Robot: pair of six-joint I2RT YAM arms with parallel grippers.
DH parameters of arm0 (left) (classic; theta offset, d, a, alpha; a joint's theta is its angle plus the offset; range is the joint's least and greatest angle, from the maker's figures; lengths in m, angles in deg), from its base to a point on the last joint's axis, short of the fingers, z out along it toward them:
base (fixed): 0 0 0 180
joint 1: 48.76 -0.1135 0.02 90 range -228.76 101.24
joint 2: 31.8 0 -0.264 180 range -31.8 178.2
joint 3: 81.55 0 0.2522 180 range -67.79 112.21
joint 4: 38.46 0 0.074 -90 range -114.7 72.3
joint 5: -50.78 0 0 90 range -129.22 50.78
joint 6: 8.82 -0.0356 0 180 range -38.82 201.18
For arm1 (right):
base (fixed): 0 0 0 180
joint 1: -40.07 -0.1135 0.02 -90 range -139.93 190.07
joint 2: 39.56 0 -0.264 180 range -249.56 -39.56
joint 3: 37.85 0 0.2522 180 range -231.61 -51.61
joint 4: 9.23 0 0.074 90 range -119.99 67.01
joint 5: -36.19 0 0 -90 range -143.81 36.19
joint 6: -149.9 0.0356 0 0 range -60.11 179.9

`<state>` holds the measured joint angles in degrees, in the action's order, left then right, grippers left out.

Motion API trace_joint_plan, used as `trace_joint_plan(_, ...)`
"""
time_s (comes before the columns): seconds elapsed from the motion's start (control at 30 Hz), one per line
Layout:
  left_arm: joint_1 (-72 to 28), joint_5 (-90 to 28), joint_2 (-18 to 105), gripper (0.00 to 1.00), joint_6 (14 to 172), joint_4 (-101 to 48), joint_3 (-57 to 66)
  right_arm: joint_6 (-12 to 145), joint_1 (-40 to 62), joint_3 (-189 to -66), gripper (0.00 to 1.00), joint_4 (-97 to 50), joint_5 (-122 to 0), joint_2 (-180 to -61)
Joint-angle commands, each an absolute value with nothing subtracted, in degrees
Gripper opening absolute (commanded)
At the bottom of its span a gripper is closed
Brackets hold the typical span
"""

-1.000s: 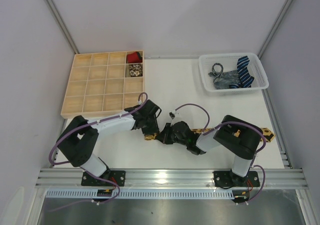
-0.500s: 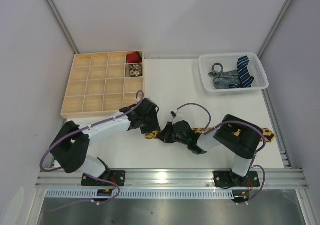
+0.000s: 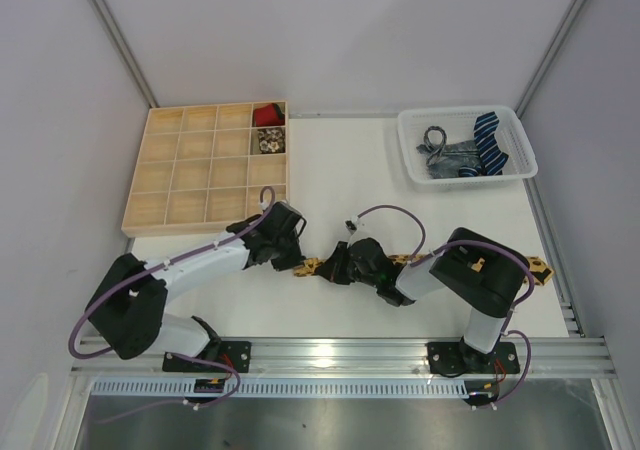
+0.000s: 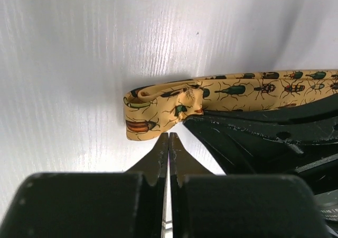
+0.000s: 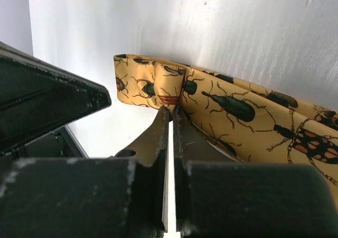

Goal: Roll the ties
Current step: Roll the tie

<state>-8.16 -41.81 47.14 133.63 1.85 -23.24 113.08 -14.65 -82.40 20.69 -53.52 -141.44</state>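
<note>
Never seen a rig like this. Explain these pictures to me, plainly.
Two black-and-white robot arms are bolted at the near edge of a white table. One picture looks down from above; the other two come from cameras on each wrist. A mustard-yellow beetle-printed fabric necktie lies flat, its end folded over. The right gripper is shut, apparently pinching that fold; the left gripper is shut just beside it. A wooden compartment tray holds two rolled ties; a white plastic basket holds more.
</note>
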Motion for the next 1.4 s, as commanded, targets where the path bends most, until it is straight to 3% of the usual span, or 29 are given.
trace_joint_plan(0.0,-9.2,-41.2,47.6,0.01,132.8,-0.5,-23.0,113.2,-14.4,-82.5,0.0,19.7,-53.3,-140.1)
trace_joint_plan(0.53,-10.6,-39.8,51.6,0.0,131.9,-3.3,-24.1,113.4,-13.6,-82.4,0.0,20.2,-55.6,-140.5)
trace_joint_plan(0.7,-10.6,-39.8,52.8,0.0,131.9,-4.3,-26.4,112.0,-13.2,-85.3,0.0,12.1,-55.8,-138.6)
trace_joint_plan(1.0,-10.5,-39.7,53.5,0.0,132.5,-6.9,-28.6,107.4,-12.8,-90.9,0.13,-2.8,-53.9,-132.1)
trace_joint_plan(1.23,-10.6,-39.7,52.9,0.01,132.0,-6.6,-28.2,103.0,-9.6,-96.9,0.29,-13.8,-57.3,-128.2)
trace_joint_plan(1.37,-10.6,-39.7,52.6,0.0,131.7,-6.9,-28.5,101.6,-7.8,-99.8,0.29,-16.1,-61.3,-128.1)
